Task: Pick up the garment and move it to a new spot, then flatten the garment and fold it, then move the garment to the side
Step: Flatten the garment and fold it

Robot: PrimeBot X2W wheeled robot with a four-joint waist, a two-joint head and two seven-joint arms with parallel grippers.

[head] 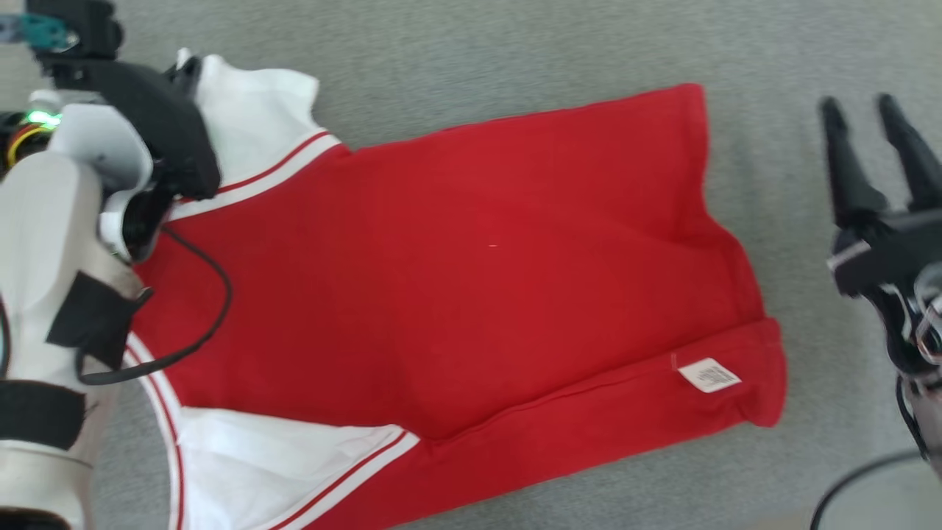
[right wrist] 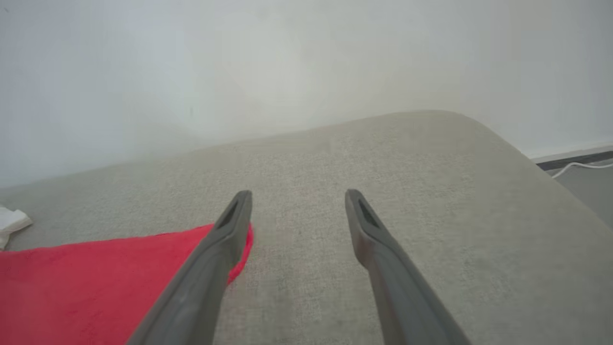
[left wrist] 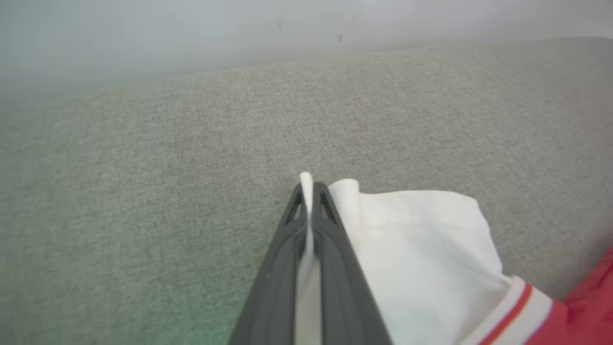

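Note:
The garment (head: 471, 258) is a red T-shirt with white, red-striped sleeves, spread across a grey fabric surface. Its far white sleeve (head: 257, 125) lies at the upper left. My left gripper (left wrist: 309, 191) is shut on the edge of that sleeve (left wrist: 421, 249), a strip of white cloth pinched between its dark fingers. In the head view the left gripper (head: 188, 70) sits over the sleeve's tip. My right gripper (head: 865, 114) stands open to the right of the shirt's hem. In its wrist view the right gripper (right wrist: 297, 201) hangs above the grey surface beside the red hem corner (right wrist: 96, 282).
A white care label (head: 709, 375) shows on the turned-up hem at the lower right. The near white sleeve (head: 257, 464) lies at the bottom left. A pale wall (right wrist: 287, 62) rises behind the cushion; its right edge (right wrist: 550, 177) drops to a floor with a cable.

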